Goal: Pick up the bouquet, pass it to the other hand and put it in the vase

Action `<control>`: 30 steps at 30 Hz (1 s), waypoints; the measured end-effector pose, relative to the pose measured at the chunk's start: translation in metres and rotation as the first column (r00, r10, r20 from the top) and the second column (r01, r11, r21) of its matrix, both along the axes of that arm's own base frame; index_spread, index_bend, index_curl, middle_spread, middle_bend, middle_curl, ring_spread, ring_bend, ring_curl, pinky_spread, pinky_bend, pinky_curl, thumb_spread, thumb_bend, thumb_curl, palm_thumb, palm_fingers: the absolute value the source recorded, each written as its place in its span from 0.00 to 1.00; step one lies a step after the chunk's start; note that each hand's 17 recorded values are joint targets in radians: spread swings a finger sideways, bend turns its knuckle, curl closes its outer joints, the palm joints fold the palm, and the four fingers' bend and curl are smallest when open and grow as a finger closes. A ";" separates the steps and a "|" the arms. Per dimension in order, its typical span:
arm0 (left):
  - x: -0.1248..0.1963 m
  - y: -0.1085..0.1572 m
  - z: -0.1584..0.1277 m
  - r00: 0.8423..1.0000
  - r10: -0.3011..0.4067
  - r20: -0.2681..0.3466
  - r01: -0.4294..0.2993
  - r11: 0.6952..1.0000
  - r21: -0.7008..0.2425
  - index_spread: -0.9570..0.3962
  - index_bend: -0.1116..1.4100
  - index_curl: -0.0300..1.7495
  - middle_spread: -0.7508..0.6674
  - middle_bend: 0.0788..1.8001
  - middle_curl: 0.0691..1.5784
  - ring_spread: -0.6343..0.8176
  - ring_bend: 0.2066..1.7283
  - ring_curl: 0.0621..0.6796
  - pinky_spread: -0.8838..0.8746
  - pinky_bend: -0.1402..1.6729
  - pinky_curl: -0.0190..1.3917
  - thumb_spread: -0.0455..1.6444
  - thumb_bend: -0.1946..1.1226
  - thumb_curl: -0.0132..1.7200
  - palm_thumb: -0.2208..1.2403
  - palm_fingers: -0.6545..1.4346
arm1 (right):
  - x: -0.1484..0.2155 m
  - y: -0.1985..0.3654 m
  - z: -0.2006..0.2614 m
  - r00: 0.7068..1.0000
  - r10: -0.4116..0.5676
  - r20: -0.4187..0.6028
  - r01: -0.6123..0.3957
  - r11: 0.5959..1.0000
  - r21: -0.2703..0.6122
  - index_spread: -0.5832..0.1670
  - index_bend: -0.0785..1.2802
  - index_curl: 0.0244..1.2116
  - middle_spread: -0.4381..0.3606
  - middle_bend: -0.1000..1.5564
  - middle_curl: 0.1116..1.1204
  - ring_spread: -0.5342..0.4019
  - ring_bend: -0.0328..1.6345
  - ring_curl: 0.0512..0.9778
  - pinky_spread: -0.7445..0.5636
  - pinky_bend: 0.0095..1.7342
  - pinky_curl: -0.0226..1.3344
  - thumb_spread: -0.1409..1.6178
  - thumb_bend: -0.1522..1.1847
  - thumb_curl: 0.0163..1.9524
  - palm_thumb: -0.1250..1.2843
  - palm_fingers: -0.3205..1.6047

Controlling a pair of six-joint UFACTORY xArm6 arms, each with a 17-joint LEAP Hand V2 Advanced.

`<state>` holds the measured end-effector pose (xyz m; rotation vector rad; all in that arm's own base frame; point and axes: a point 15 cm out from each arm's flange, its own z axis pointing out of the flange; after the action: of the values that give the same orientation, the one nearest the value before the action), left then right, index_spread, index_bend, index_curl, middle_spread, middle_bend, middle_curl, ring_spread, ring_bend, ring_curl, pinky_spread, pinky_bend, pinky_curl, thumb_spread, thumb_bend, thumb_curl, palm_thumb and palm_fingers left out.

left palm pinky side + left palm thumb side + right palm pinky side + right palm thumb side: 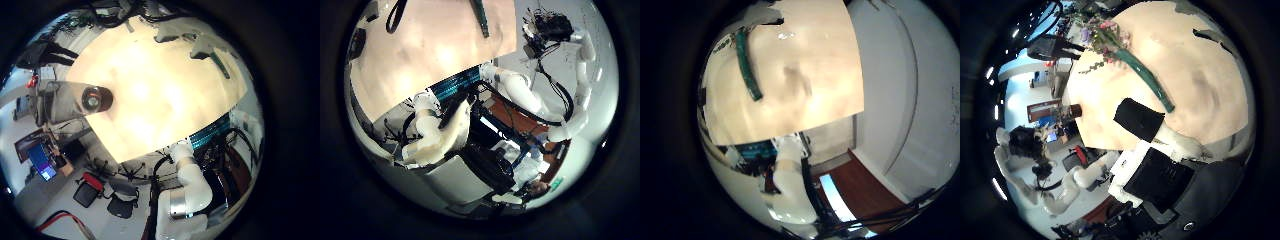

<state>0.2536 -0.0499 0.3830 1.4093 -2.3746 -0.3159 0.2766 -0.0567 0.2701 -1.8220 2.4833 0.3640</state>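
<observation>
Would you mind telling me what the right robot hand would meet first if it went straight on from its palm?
Probably the bouquet lying on the table: its stems cross the right palm views. Depth is unclear, so it could meet bare table beside the stems instead.

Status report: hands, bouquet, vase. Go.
Right hand over the table, holding nothing. Bouquet lying flat on table, ungrasped. Vase upright at table edge. Nothing in the way.

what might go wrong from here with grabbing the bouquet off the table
1. The bouquet lies flat on the table, so the right robot hand may pinch only a thin stem and let it slip.
2. The vase stands near the table edge and may topple if bumped.
</observation>
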 end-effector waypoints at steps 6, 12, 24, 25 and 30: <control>0.006 0.004 -0.001 1.000 -0.011 0.002 0.011 1.000 -0.005 0.70 0.19 0.22 0.67 0.08 0.21 0.63 0.33 0.16 0.73 0.40 0.04 0.74 0.13 0.17 0.38 0.45 | 0.015 0.007 -0.029 0.999 -0.015 -0.031 0.015 1.000 -0.002 0.52 0.19 0.24 0.47 0.41 0.37 0.42 0.59 0.27 0.58 0.46 0.09 0.70 0.10 0.17 0.40 0.46; 0.010 0.008 -0.006 1.000 -0.015 -0.011 0.015 1.000 -0.019 0.70 0.19 0.22 0.67 0.08 0.21 0.63 0.33 0.16 0.73 0.40 0.04 0.74 0.13 0.17 0.38 0.45 | 0.030 0.018 -0.051 0.998 -0.008 -0.060 0.007 1.000 -0.008 0.50 0.20 0.26 0.46 0.43 0.39 0.42 0.60 0.27 0.58 0.47 0.07 0.70 0.09 0.18 0.39 0.45; 0.003 0.009 -0.001 1.000 -0.025 -0.002 0.024 0.999 -0.030 0.71 0.19 0.22 0.68 0.08 0.21 0.64 0.34 0.16 0.73 0.41 0.03 0.74 0.13 0.17 0.38 0.45 | 0.051 0.041 -0.093 0.993 0.019 -0.117 -0.021 1.000 -0.020 0.54 0.20 0.31 0.47 0.45 0.42 0.43 0.62 0.29 0.59 0.49 0.02 0.69 0.09 0.18 0.37 0.44; 0.003 0.009 -0.001 1.000 -0.024 -0.004 0.024 0.999 -0.031 0.71 0.19 0.22 0.68 0.08 0.21 0.64 0.34 0.16 0.73 0.41 0.03 0.74 0.13 0.17 0.37 0.45 | 0.052 0.041 -0.097 0.992 0.018 -0.124 -0.021 1.000 -0.020 0.54 0.21 0.31 0.47 0.45 0.42 0.43 0.62 0.29 0.59 0.49 0.01 0.69 0.09 0.18 0.37 0.44; -0.004 0.011 0.002 0.999 -0.026 -0.020 0.025 0.999 -0.035 0.71 0.19 0.22 0.68 0.09 0.21 0.64 0.34 0.16 0.73 0.42 0.03 0.74 0.13 0.17 0.37 0.44 | 0.059 0.042 -0.114 0.991 0.019 -0.134 -0.023 0.999 -0.024 0.55 0.21 0.33 0.49 0.45 0.43 0.44 0.63 0.29 0.62 0.48 0.01 0.68 0.09 0.18 0.37 0.43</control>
<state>0.2499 -0.0386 0.3848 1.3550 -2.3721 -0.2928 0.3360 -0.0144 0.1562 -1.8948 2.5687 0.4726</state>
